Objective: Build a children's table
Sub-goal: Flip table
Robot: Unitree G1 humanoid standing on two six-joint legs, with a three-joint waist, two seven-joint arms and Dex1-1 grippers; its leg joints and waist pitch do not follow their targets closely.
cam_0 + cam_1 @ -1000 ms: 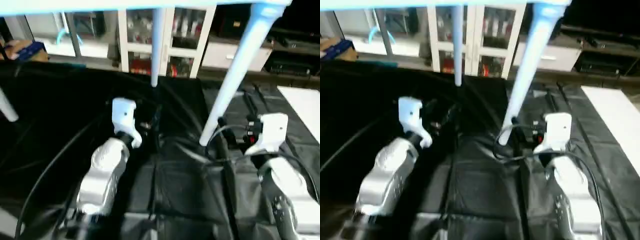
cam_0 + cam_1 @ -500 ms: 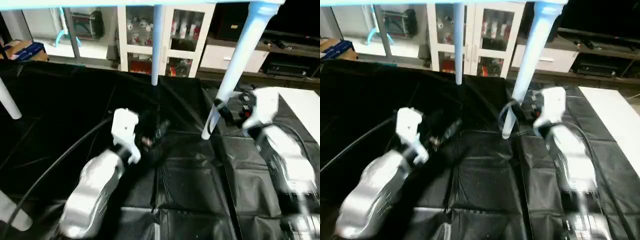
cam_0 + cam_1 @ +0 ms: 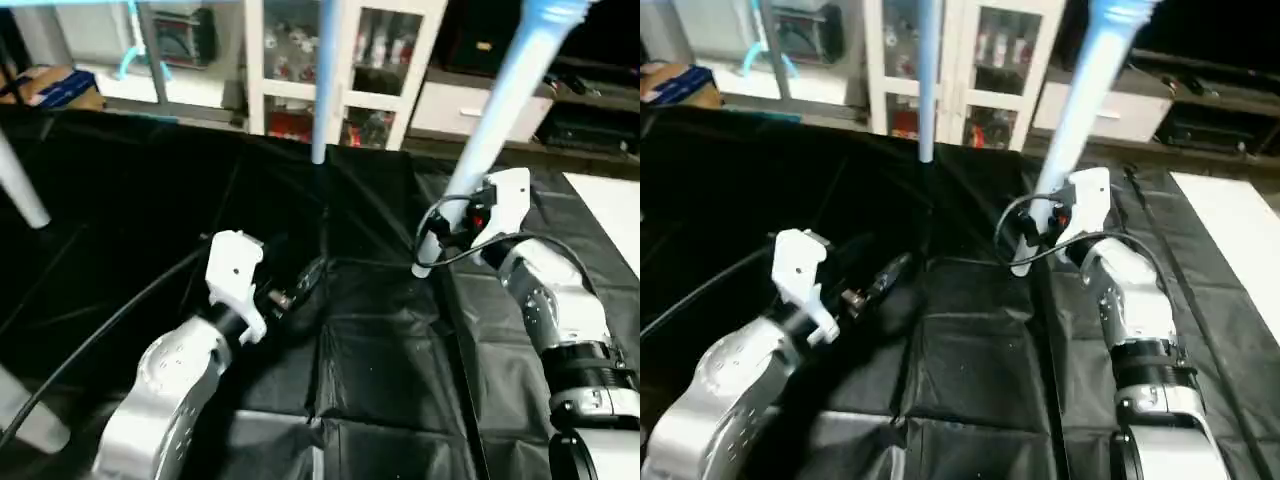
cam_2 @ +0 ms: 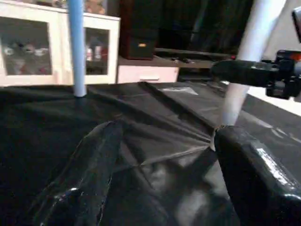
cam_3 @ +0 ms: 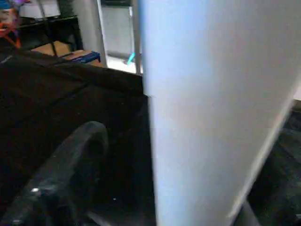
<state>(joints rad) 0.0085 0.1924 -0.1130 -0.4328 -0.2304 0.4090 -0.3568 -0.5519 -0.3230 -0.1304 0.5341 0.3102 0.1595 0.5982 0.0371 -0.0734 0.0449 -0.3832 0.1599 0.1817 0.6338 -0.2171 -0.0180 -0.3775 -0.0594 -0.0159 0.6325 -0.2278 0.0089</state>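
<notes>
- Table standing on its legs over a black sheet (image 3: pixel 380 360); top above the frame edge, barely visible.
- Nearest leg (image 3: pixel 490 110) slants down from upper right, foot resting on the sheet right of centre.
- Far leg (image 3: pixel 321 80) upright behind it, foot on the sheet near the back edge.
- Third leg (image 3: pixel 20 195) at the left edge of the head view, tip on the sheet; another pale leg end (image 3: pixel 30 425) at the lower left corner.
- Right gripper (image 3: pixel 437 228) at the lower end of the nearest leg, just above its foot. One black finger (image 4: pixel 244 73) seen crossing in front of that leg in the left wrist view. Right wrist view: leg (image 5: pixel 211 108) very close, one dark finger (image 5: pixel 66 169) beside it, second finger not clearly visible. Looks clamped around the leg, fingers narrow against it.
- Left gripper (image 3: pixel 295 290) low over the sheet, left of centre, well apart from all legs. Left wrist view: both fingers (image 4: pixel 84 183) spread wide, bare crumpled sheet between them. Holding nothing.
- Black cable (image 3: pixel 100 335) running from the left forearm toward the lower left.
- White glass-door cabinet (image 3: pixel 350 60) behind the sheet; white board (image 3: pixel 610 205) on the floor at far right.
</notes>
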